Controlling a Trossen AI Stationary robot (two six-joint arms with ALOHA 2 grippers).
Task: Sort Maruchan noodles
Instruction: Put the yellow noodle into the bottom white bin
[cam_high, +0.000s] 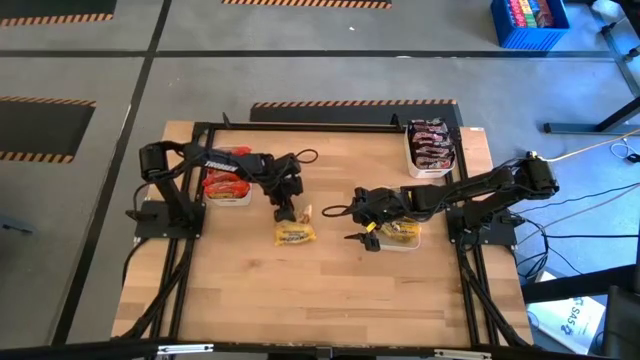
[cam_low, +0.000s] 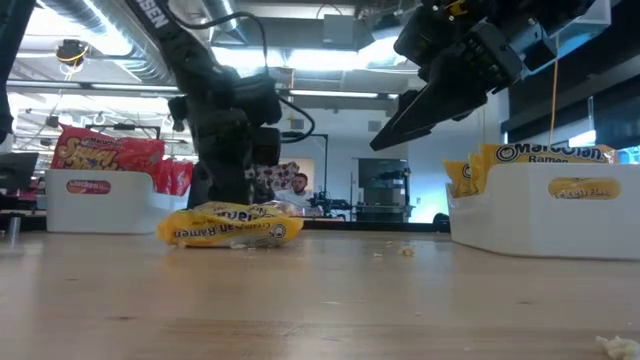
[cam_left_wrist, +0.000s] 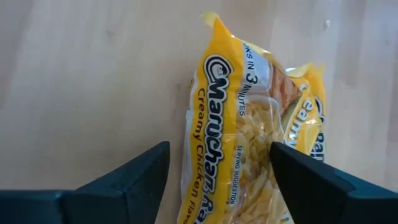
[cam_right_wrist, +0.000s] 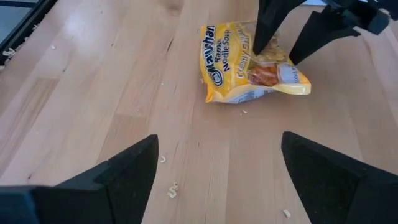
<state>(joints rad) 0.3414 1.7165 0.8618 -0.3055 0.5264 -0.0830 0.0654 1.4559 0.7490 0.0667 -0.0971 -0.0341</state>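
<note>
Yellow noodle packets (cam_left_wrist: 239, 149) lie between the left claw's (cam_left_wrist: 217, 177) spread fingers.

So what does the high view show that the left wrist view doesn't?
High view only: the tray of red packets, the tray of dark packets, the tray of yellow packets, and the right gripper beside it, jaws open. Left wrist only: the packet's "Creamy Chicken" print. Both: the loose yellow packets under the open left gripper.
</note>
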